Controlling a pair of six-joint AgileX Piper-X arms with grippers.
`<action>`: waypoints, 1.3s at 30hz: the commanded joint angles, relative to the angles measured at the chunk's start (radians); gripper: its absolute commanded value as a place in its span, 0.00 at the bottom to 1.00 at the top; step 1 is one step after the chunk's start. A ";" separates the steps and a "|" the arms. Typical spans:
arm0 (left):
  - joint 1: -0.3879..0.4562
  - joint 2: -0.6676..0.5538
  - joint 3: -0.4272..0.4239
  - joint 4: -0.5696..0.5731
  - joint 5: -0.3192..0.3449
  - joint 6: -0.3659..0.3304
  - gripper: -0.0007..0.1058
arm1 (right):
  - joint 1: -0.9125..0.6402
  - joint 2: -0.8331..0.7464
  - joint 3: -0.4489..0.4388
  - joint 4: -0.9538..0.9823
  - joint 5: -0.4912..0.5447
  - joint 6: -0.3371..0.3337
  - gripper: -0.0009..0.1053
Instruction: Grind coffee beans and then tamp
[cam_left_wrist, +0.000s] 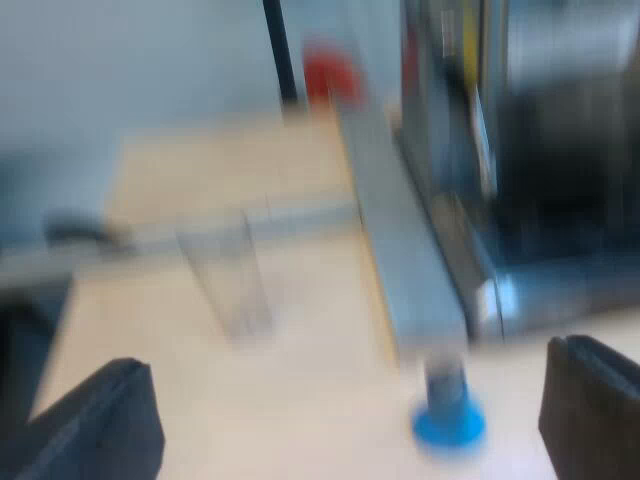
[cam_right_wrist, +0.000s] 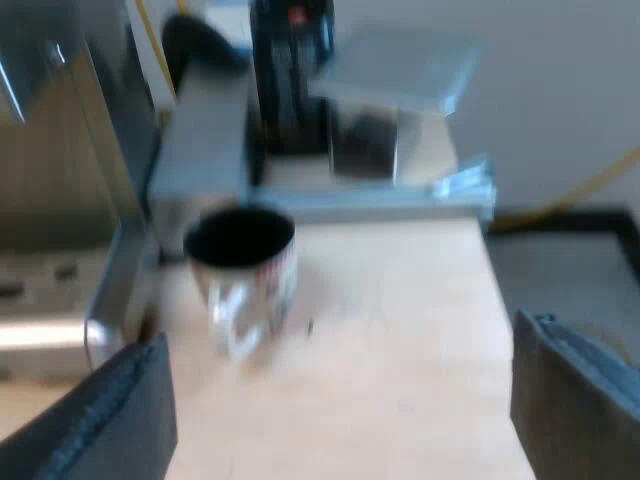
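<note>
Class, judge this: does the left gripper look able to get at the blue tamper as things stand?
Probably yes: the left gripper is open, the blue tamper stands close ahead on bare table, and nothing lies between, though the espresso machine sits near it.

One blue tamper (cam_left_wrist: 448, 415), one measuring glass (cam_left_wrist: 228, 280), one mug (cam_right_wrist: 242, 275), one espresso machine (cam_left_wrist: 540, 150).

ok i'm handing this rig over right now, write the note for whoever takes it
Left gripper: open, empty, over the table, facing the blue tamper, which stands by the espresso machine at its front corner. The measuring glass stands farther off on the table.
Right gripper: open, empty, facing the mug, which stands on the table beside the machine.
Done: nothing I can see; tamper untouched.
Left: probably both grinding and tamping.
</note>
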 joint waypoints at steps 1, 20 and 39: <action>-0.001 -0.142 0.009 0.114 -0.010 -0.002 0.74 | 0.000 -0.037 0.015 0.032 -0.050 0.000 0.68; -0.002 -0.142 0.261 -0.246 -0.050 -0.054 0.74 | 0.000 -0.040 0.225 -0.153 -0.051 0.019 0.68; -0.006 -0.142 0.274 -0.272 -0.029 -0.032 0.74 | 0.000 -0.040 0.230 -0.167 -0.051 0.019 0.68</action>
